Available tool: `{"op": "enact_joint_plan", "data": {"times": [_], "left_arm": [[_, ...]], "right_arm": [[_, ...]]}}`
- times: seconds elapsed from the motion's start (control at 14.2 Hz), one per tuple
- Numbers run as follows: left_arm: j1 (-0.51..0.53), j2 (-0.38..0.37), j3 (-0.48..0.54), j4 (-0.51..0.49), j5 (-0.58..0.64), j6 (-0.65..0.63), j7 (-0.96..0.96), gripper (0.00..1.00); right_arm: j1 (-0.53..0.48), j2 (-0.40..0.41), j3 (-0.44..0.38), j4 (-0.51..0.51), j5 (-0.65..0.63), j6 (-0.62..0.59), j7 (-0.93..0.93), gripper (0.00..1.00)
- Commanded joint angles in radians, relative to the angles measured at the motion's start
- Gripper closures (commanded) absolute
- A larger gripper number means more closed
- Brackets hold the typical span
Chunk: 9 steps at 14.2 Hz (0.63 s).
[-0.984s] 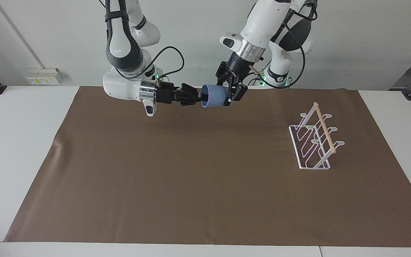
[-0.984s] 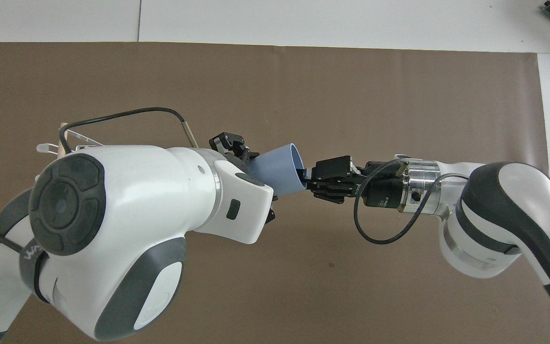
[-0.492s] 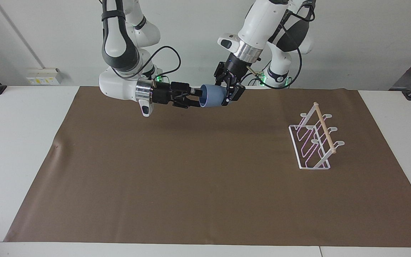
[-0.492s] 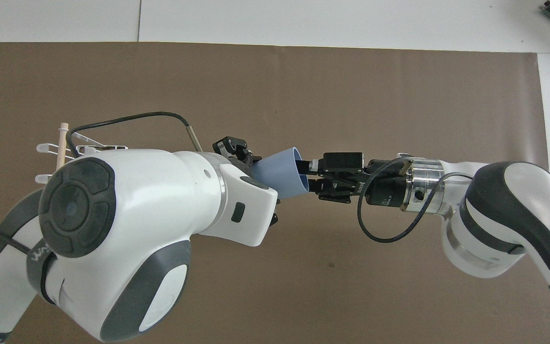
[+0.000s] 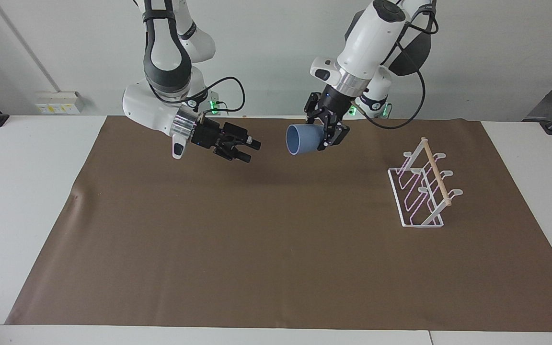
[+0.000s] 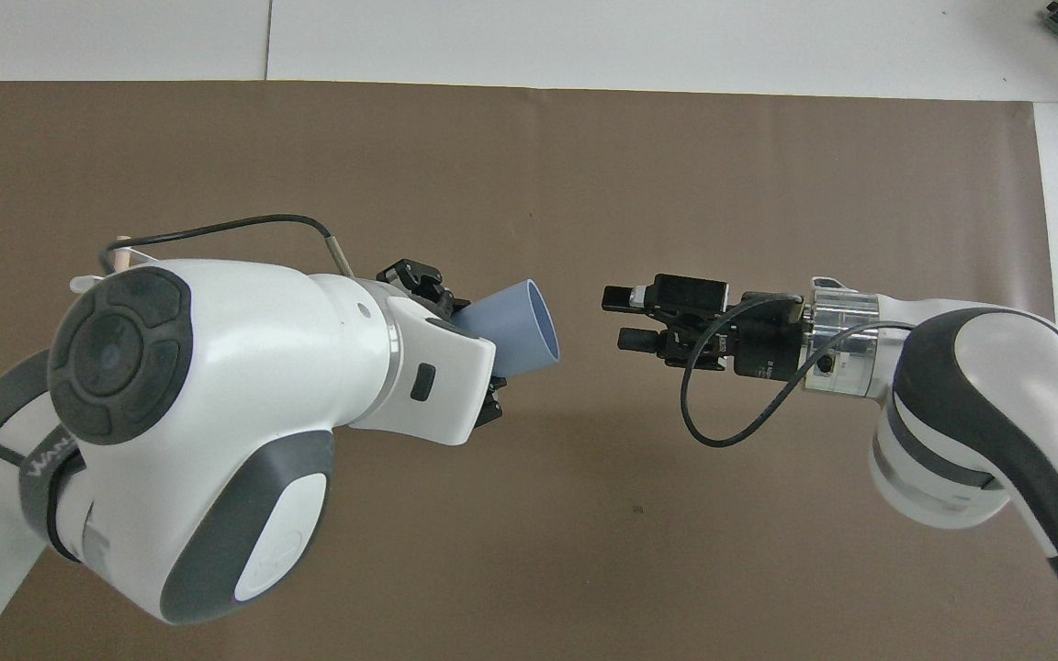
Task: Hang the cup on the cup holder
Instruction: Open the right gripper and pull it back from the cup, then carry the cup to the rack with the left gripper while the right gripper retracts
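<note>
Two arms: both hang in the air over the brown mat (image 5: pixel 276 249) on the tabletop (image 5: pixel 27 191), near the edge where the robots stand.
Cup: the light-blue cup (image 5: pixel 303 139) is up in the air on its side, its open mouth toward the right arm, about over the middle of that edge.
Left end effector: the left end effector (image 5: pixel 329 136) is closed on the base end of the cup and holds it alone.
Right end effector: the right end effector (image 5: pixel 248 150) has its fingers spread apart, holds nothing, and is well apart from the cup, toward the right arm's end.
What changed: a second ago both end effectors were on the cup, with the right one at its mouth. Now the right one has let go and pulled back, and the left arm has carried the cup a little toward the cup holder.
What it means: the pass looks done, so I think the cup now belongs to the left arm.
Cup holder: the white wire cup holder (image 5: pixel 422 190) stands on the mat toward the left arm's end, with nothing hanging on it.
Next: I think the left arm must carry the cup over there and slip its mouth over a prong.
Watch out: the hold is only on the cup's end, so it could tip.
</note>
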Motion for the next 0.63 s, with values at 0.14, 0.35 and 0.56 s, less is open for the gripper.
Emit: {"op": "enact_joint_plan", "data": {"times": [0.14,0.35,0.56], "left_arm": [[0.058,-0.027,-0.005,-0.028,0.209,-0.084,-0.008,1.00],[0.116,-0.026,-0.003,-0.031,0.344,-0.129,0.000,1.00],[0.115,-0.012,-0.005,-0.028,0.556,-0.195,0.003,1.00]], "right_arm": [[-0.011,-0.001,0.003,0.018,-0.407,0.128,0.055,0.00],[-0.066,-0.006,-0.001,0.032,-0.692,0.113,0.110,0.00],[-0.129,-0.017,-0.002,0.099,-0.947,-0.034,0.179,0.00]]}}
